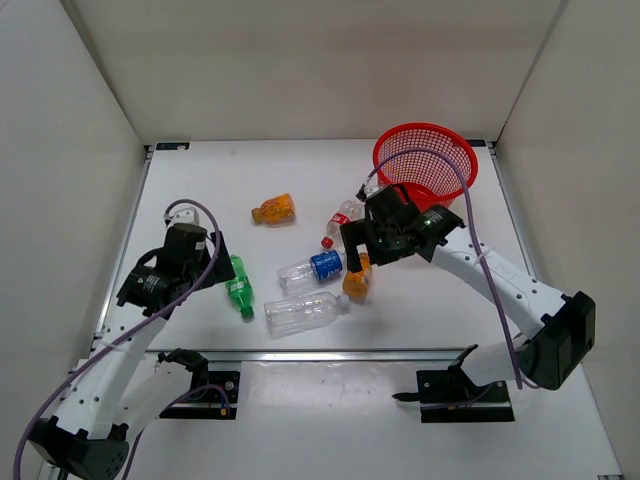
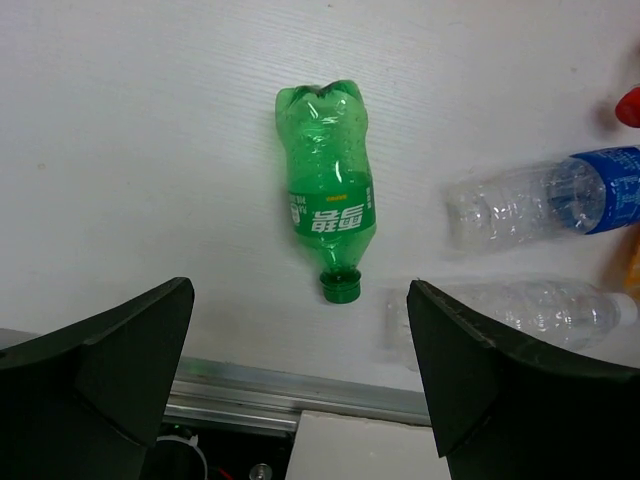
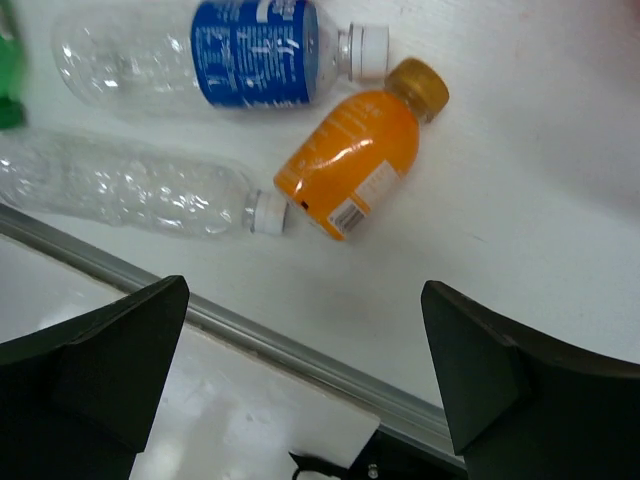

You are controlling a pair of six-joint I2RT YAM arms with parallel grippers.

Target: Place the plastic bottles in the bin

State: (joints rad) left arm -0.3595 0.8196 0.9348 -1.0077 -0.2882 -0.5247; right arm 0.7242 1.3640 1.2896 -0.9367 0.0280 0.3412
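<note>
Six bottles lie on the white table. An orange bottle (image 1: pixel 273 209) lies at mid-left. A clear red-capped bottle (image 1: pixel 342 222) lies near the red mesh bin (image 1: pixel 425 165) at the back right. The blue-label bottle (image 1: pixel 312 268), a second orange bottle (image 1: pixel 357 282), the large clear bottle (image 1: pixel 305 312) and the green bottle (image 1: pixel 239 285) lie near the front. My left gripper (image 2: pixel 300 300) is open and empty above the green bottle (image 2: pixel 328 205). My right gripper (image 3: pixel 305 290) is open and empty above the second orange bottle (image 3: pixel 360 165), beside the blue-label bottle (image 3: pixel 250 40) and the large clear bottle (image 3: pixel 130 190).
White walls enclose the table on three sides. A metal rail (image 1: pixel 330 352) runs along the table's front edge and also shows in the left wrist view (image 2: pixel 280 395) and the right wrist view (image 3: pixel 300 360). The right arm crosses in front of the bin.
</note>
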